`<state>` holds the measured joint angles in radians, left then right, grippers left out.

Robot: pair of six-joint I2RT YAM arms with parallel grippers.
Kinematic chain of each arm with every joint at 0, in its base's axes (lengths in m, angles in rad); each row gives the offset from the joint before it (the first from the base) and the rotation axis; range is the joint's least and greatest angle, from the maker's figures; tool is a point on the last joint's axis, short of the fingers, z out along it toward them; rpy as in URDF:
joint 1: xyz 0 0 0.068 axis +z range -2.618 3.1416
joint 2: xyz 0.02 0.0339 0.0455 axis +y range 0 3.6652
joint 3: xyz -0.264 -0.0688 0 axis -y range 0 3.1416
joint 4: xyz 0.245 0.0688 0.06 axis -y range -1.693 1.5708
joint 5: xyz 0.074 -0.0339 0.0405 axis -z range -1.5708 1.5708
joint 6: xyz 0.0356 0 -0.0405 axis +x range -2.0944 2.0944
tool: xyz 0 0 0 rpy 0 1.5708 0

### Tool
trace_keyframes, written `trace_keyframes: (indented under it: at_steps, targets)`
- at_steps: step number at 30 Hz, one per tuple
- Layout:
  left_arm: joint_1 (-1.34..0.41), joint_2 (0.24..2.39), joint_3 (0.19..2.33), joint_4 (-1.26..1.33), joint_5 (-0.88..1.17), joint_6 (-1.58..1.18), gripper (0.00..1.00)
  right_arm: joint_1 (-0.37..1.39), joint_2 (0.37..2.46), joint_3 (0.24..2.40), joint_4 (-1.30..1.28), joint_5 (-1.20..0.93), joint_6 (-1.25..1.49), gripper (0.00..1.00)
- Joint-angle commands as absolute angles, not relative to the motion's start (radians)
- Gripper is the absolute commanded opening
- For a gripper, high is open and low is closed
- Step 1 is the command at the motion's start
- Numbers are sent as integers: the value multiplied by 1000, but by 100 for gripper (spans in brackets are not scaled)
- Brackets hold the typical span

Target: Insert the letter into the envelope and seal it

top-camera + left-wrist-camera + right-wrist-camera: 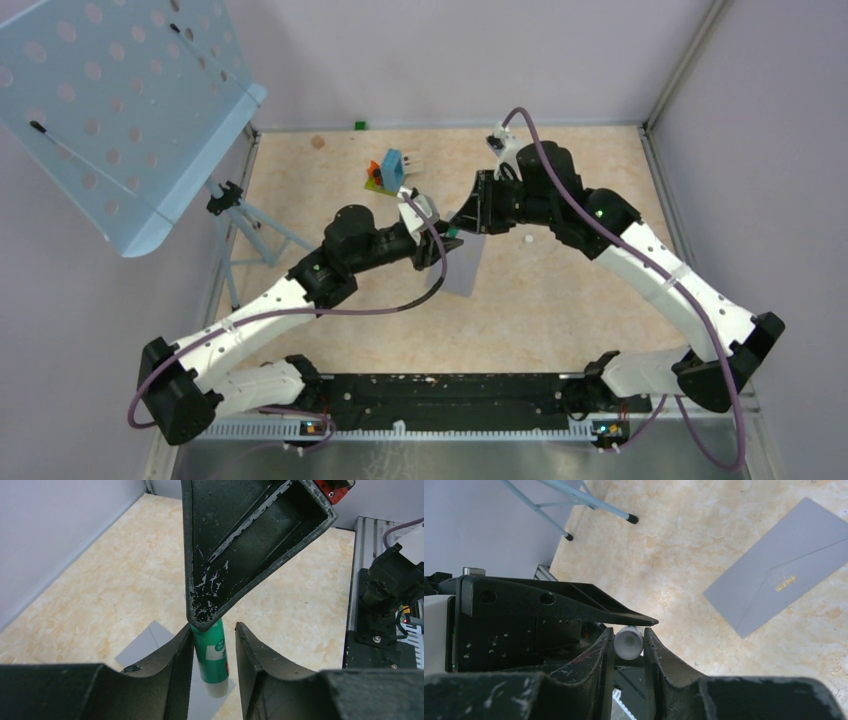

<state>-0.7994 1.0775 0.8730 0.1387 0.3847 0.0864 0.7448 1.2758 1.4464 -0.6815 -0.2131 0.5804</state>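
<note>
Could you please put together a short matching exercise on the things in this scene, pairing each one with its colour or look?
Things:
1. envelope
2. glue stick
3. block cluster
4. perforated stand

Descriptions:
a. pale blue, full of round holes
b. grey, lying flat, with a small gold mark
c. green body with a white end
d. blue, orange and green

Right pairs: 1-b, 2-c, 3-d, 4-a.
</note>
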Motion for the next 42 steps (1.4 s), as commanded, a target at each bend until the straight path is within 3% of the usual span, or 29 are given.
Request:
trace_keyframes:
  at_steps: [1,8,9,12,14,30,42]
  targets:
    - [-800,1082,866,200,420,79,38,738,1233,1456,-639,-219,591,0]
    - [-800,1089,873,212,426,77,3,737,1241,1448,-635,-229,590,1]
    - [-799,1092,876,207,422,82,0,738,1242,1449,-640,-217,588,6]
    - [-799,1105,894,167,393,105,0,738,1236,1460,-660,-171,582,28]
    - [-800,1118,914,120,347,129,0,742,1236,1476,-688,-123,575,35]
    - [-801,1142,945,67,310,197,0,788,1287,1513,-755,-5,541,34]
    - [-800,1132,936,80,308,181,0,788,1304,1487,-695,-90,555,33]
